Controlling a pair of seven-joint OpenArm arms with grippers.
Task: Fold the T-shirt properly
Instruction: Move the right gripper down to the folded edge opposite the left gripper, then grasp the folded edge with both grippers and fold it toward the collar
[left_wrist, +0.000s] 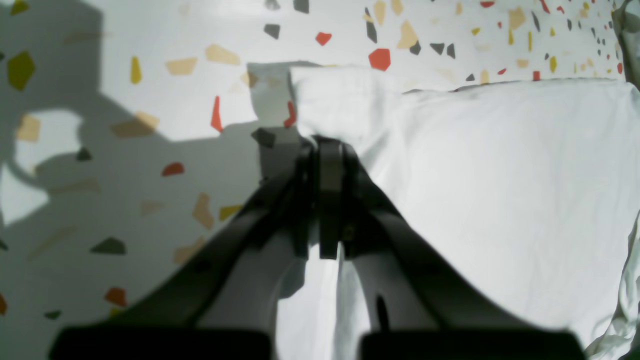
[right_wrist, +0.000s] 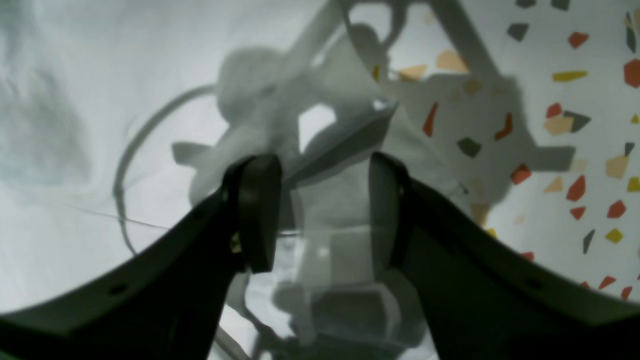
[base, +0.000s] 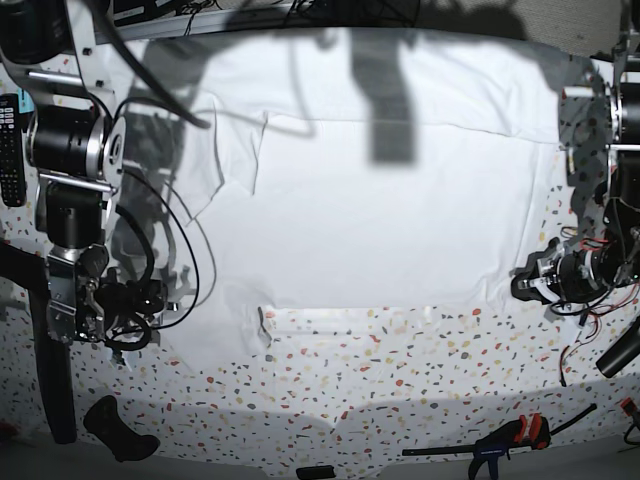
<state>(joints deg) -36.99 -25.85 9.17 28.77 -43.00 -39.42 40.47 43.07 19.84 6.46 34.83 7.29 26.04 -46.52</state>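
Nearest the left wrist camera, the left gripper's (left_wrist: 330, 145) dark fingers are pinched tight on an edge of the plain white cloth T-shirt (left_wrist: 500, 190), probably ready to draw a fold. The shirt lies spread on the speckled white bench (base: 400, 390). The right gripper (right_wrist: 322, 200) hovers over its sleeve, fingers moderately apart, holding nothing.

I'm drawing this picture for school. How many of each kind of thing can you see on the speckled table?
White T-shirt: 1
Robot claws: 2, the left claw and the right claw
Remote control: 1
Bar clamp with orange handle: 1
Black handle-shaped object: 1
Total: 6
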